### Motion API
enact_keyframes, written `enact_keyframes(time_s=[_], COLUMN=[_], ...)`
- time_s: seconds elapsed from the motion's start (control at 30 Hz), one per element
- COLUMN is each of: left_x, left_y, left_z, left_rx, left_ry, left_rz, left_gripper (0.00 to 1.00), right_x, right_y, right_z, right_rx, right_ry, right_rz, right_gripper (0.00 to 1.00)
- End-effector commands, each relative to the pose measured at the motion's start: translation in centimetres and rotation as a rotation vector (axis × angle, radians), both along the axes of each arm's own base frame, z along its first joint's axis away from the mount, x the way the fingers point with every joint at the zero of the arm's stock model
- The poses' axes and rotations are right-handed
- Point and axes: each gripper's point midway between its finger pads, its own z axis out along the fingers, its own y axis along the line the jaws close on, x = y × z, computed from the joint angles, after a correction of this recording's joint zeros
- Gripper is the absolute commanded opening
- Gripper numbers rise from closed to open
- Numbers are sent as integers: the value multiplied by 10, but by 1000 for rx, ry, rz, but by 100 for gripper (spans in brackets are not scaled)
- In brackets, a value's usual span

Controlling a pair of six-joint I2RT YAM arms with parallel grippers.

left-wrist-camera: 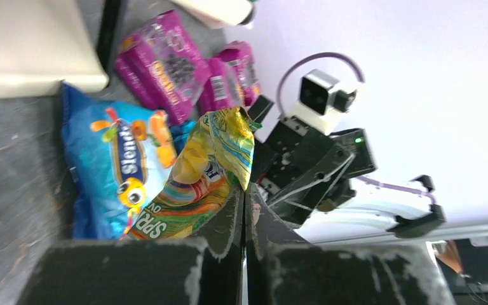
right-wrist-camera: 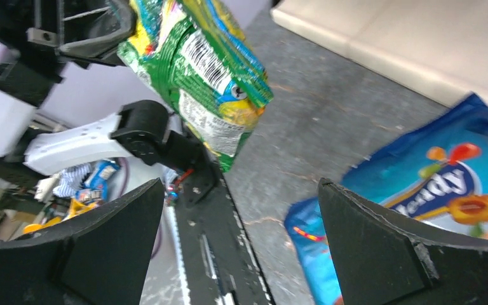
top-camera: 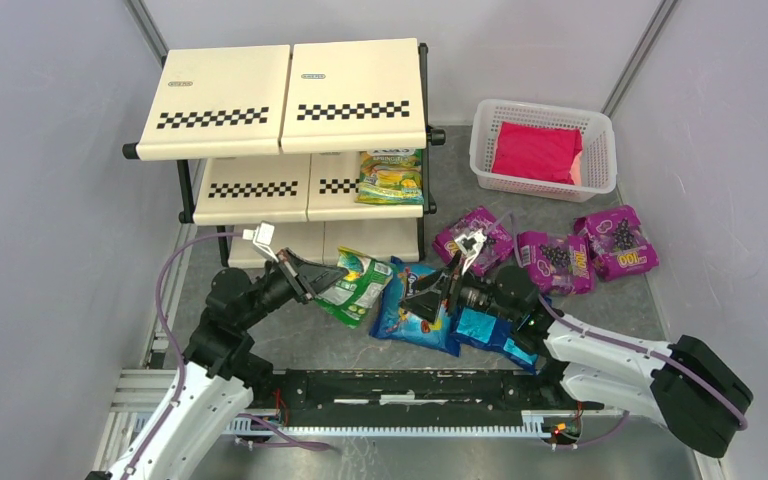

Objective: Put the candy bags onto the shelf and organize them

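Observation:
The cream stepped shelf (top-camera: 290, 110) stands at the back left. One green-yellow candy bag (top-camera: 391, 177) lies on its middle tier. My left gripper (top-camera: 335, 278) is shut on the edge of a second green-yellow bag (top-camera: 357, 288), held well above the floor in front of the shelf; it shows in the left wrist view (left-wrist-camera: 213, 165) and the right wrist view (right-wrist-camera: 203, 57). My right gripper (top-camera: 438, 290) is open and empty over a blue bag (top-camera: 415, 310), which the right wrist view also shows (right-wrist-camera: 432, 190). A second blue bag (top-camera: 495, 335) lies under the right arm. Three purple bags (top-camera: 555, 262) lie to the right.
A white mesh basket (top-camera: 543, 150) with a red packet (top-camera: 535, 152) stands at the back right. The two grippers face each other closely, with the held bag between them. The black base rail (top-camera: 410, 385) runs along the near edge.

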Motion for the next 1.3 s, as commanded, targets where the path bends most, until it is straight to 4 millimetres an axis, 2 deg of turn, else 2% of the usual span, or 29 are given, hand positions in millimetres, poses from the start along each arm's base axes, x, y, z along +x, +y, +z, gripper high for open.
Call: enact_keyframes(time_s=[0.0,0.13,0.3,0.57,0.77,1.0,1.17,1.23,1.27], left_x=[-18,-25,-32,-39,-40,-33,-25,-22,-20], left_y=[-6,-9,-12,-14,-16,-20,-24,-25,-25], left_z=[85,102,114,116,116,108,98,92,89], left_rx=[-219,-282,-332,-355,-351,-339,-329,-315,-303], left_ry=[-178,-197,-207,-212,-209,-170,-111,-90,-80], left_rz=[-79,-124,-172,-214,-235,-230,-227,-219,-213], left_gripper=[2,2,2,2,2,2,2,6,12], right_x=[-17,-25,-15,-11,-15,-20,-14,-13,-12], right_y=[11,24,35,39,30,28,29,29,29], right_z=[56,76,93,139,149,156,150,147,147], right_rx=[220,267,280,410,469,516,495,486,483], right_ry=[-87,-118,-163,-222,-225,-196,-138,-115,-108], right_rz=[58,88,59,56,39,54,33,25,20], right_gripper=[98,98,98,83,75,50,33,29,27])
